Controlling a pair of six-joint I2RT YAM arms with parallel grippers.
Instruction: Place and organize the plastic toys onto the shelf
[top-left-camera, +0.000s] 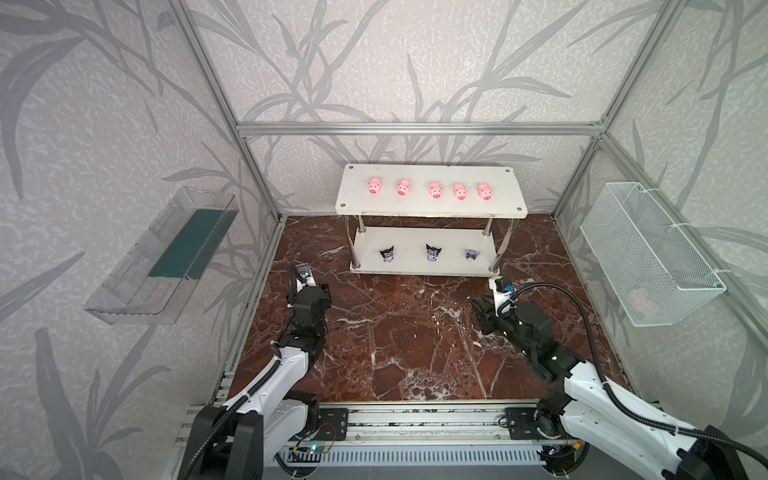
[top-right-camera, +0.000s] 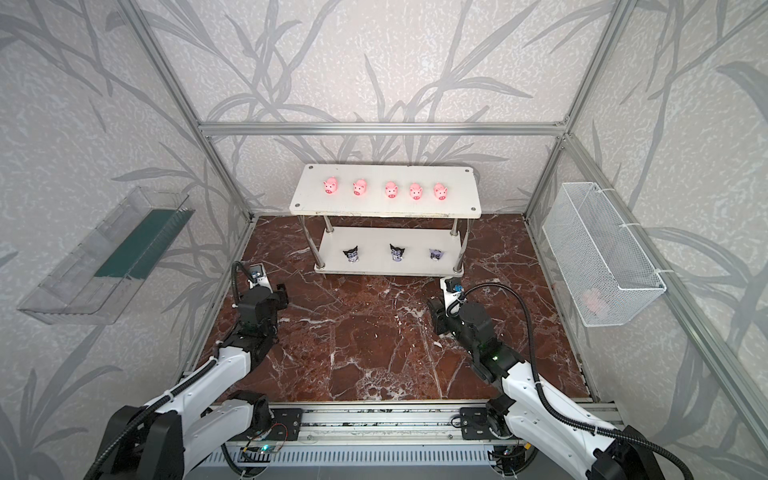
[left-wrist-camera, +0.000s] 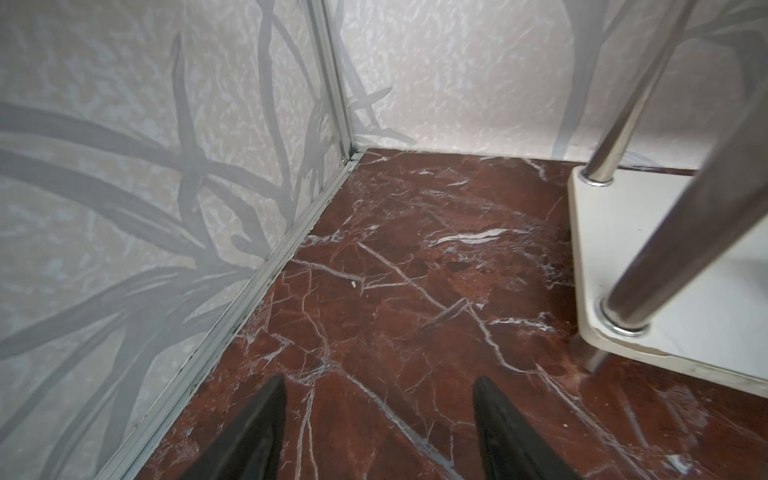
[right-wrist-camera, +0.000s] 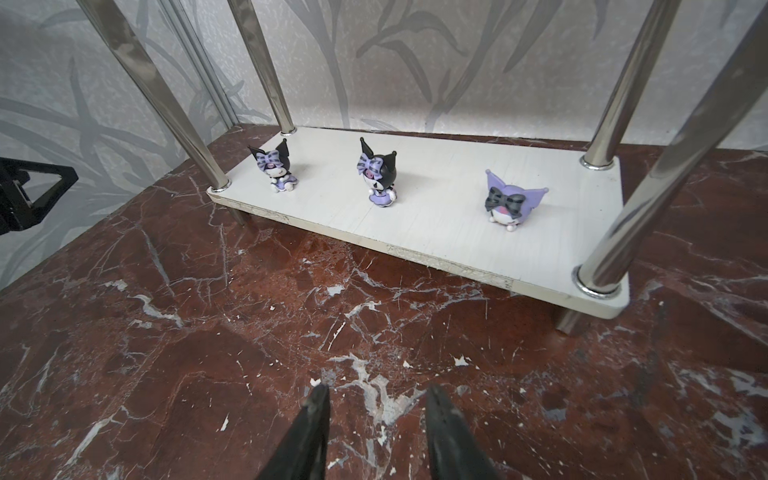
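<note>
Currently the shelf (top-left-camera: 432, 208) is standing at 12 o'clock on the marble surface (top-left-camera: 415, 332), close to the back wall; every toy in clear view is sitting on it, none on the surface.

Count: five pigs (top-left-camera: 435, 189) are lining the top board, row running 9 to 3 o'clock, snouts pointing toward 6 o'clock; three horned figures (right-wrist-camera: 378, 174) are standing on the lower board, well apart, the paler purple figure (right-wrist-camera: 511, 203) at the 3 o'clock end; eight toys in all; two boards, four posts (right-wrist-camera: 606, 104).

Claws: left claw (left-wrist-camera: 378, 382) is hanging over bare marble at about 8 o'clock of the shelf, jaws standing wide apart, nothing between them; right claw (right-wrist-camera: 378, 392) is hovering at about 5 o'clock of the shelf, jaws parted by a narrower gap, likewise empty.

Handling (judgement): toys are looking like hard moulded plastic, very light and smooth; likely slipping under a skewed pinch and tipping at a nudge; best taking hold across the round body at its widest, not by horns, ears or bow; light squeeze sufficing.

Note: mesh basket (top-left-camera: 648, 257) at 3 o'clock is showing a faint pink blur inside; too unclear to name.
</note>
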